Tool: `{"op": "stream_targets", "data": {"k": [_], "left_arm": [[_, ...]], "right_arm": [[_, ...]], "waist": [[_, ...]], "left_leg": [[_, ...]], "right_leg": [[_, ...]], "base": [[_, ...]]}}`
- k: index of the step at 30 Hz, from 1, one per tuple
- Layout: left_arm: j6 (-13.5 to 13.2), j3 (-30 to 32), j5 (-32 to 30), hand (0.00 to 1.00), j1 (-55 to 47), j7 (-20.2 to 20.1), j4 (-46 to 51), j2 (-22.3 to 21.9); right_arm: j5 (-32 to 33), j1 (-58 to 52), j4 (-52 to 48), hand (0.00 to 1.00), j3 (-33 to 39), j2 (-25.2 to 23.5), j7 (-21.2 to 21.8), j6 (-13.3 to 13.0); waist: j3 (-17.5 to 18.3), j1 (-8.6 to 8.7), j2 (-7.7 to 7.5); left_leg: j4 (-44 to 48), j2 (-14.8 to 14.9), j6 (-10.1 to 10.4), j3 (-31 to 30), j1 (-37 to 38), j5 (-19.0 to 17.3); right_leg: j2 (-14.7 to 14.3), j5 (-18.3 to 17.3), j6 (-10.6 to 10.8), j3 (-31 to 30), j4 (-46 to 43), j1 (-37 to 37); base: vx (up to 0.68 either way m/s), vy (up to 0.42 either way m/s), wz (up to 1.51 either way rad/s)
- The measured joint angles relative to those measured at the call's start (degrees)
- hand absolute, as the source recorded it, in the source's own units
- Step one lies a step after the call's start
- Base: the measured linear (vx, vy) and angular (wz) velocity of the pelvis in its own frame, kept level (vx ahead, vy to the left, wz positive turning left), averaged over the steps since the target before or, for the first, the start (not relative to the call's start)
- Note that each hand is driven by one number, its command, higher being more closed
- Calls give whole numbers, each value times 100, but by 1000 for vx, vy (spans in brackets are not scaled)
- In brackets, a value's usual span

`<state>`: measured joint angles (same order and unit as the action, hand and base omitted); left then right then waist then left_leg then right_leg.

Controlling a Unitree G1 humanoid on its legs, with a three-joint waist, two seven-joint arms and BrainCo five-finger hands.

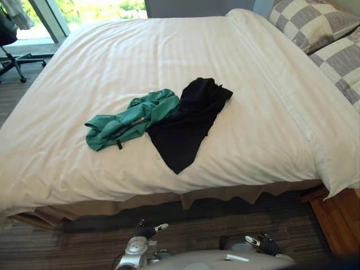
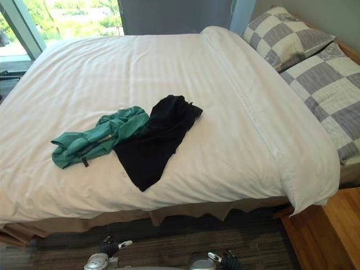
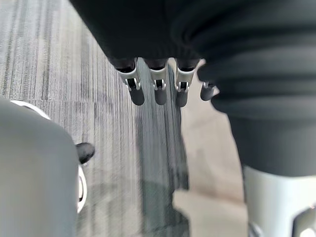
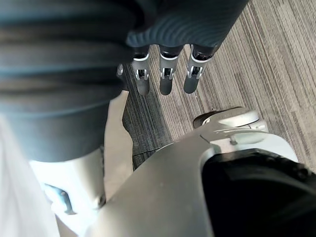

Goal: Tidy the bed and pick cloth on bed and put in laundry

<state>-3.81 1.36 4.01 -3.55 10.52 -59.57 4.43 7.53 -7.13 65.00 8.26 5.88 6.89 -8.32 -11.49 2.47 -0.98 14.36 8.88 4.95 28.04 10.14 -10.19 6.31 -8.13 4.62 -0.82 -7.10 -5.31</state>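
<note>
Grey striped carpet (image 3: pixel 59 74) lay nearest, and over it hung the left hand (image 1: pixel 145 230) and the right hand (image 1: pixel 265 244) — fingers (image 3: pixel 136 89) straight, slightly apart, holding nothing. Well beyond them, on the white bed (image 1: pixel 112 56), a crumpled green cloth (image 1: pixel 132 119) touched a black cloth (image 1: pixel 188 121) (its pointed end toward the near edge). Checked pillows (image 1: pixel 309 22) sat farthest — at the right.
</note>
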Motion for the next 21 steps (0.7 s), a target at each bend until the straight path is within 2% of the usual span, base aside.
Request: {"op": "stream_targets", "data": {"k": [2,4,6,8,10,13,16,19,20,21], "left_arm": [[-151,171,128,0,-15,125,151,-20],[-240,222,218,0,-52,119,208,-41],[-342,230,206,0,-74,77,203,-15],[-406,340,193,0,-109,24,193,-48],[-423,346,162,0,-117,-71,133,-92],[-359,315,136,0,-133,-193,73,-208],[-254,313,99,0,-157,-271,73,-207],[-164,296,103,0,-177,-319,75,-201],[-181,284,98,0,-216,-414,-18,-119],[-181,284,98,0,-216,-414,-18,-119]], "right_arm": [[1,-48,-117,0,-11,-16,-2,43],[2,-55,-227,0,-9,-4,-18,47],[7,-47,-220,0,0,-10,-23,49],[4,-39,-168,0,41,3,9,68],[-5,33,-87,0,69,83,41,85],[-108,43,-23,0,267,126,97,-17],[-96,-20,-13,0,282,152,179,-147],[-105,-82,-13,0,279,161,183,-214],[-115,-233,-38,0,72,114,200,-219],[-115,-233,-38,0,72,114,200,-219]], "waist": [[-68,-29,10],[-78,-31,51],[-81,-56,45],[-55,-61,51],[-13,-50,122],[18,0,344],[65,2,409],[137,-1,410],[301,-35,263],[301,-35,263]], "left_leg": [[1616,435,11,-58,-665,-70],[2141,621,-7,-93,-906,-59],[1691,423,-83,-231,-735,-97],[974,180,-113,-354,-482,-114],[342,81,-110,-326,-269,-113],[-507,-47,-17,-325,43,-12],[-893,-130,5,-352,232,196],[-1058,-143,17,-403,293,299],[-1427,-81,97,-384,487,458],[-1427,-82,97,-384,488,458]], "right_leg": [[81,-91,-7,-35,-145,-7],[65,-107,16,-49,-211,-4],[79,-77,116,-157,-146,39],[54,117,133,-261,-22,121],[-27,214,130,-333,43,231],[-73,361,122,-302,104,238],[-62,374,120,-202,112,162],[-69,450,104,-73,258,81],[-169,831,87,266,1039,-333],[-169,831,87,266,1039,-333]], "base": [[-48,5,-16],[-18,64,-2],[-8,70,-7],[-27,34,-24],[-27,10,-23],[-18,6,-4],[-62,-30,6],[-61,-37,13],[-35,-17,7],[0,0,0]]}}
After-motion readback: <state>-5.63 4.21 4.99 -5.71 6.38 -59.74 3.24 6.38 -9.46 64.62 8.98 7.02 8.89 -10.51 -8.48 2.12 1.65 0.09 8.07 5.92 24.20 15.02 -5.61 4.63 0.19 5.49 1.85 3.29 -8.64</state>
